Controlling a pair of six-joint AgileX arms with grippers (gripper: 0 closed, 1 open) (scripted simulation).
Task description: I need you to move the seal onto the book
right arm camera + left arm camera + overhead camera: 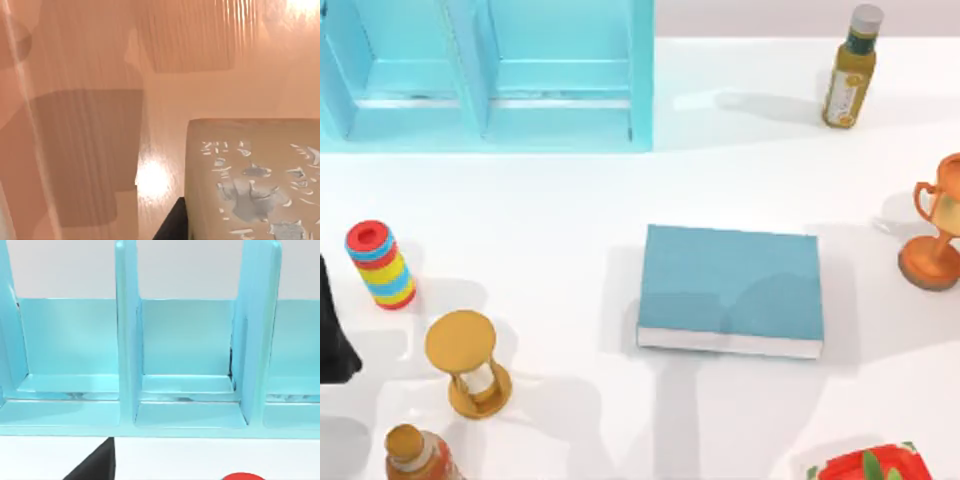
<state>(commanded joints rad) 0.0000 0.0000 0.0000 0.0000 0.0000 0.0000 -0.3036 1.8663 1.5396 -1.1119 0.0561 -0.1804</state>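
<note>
Right now the book (730, 285) lies flat at the middle of the table (570, 250), teal cover up, white page edges toward the near side. The seal (255, 185) sits very close in my right wrist view, a tan block with a flaked pale mark on the face toward the camera and a glossy orange-tan surface behind it. It is not on the book. A dark piece of my right gripper (172, 227) shows just beside the seal's edge; I cannot tell whether this gripper is open, closed or gripping the seal.

My left arm (335, 330) is parked at the left edge of the table, and a dark wedge of my left gripper (95, 465) points toward the shelf (485, 75) at the far left. I cannot tell its state either.

At the left stand a striped can (380, 265) and, nearer, an hourglass (470, 365), well apart from the book. A trophy (935, 225) stands at the right edge, and 1 bottle (850, 70) stands at the far right.
</note>
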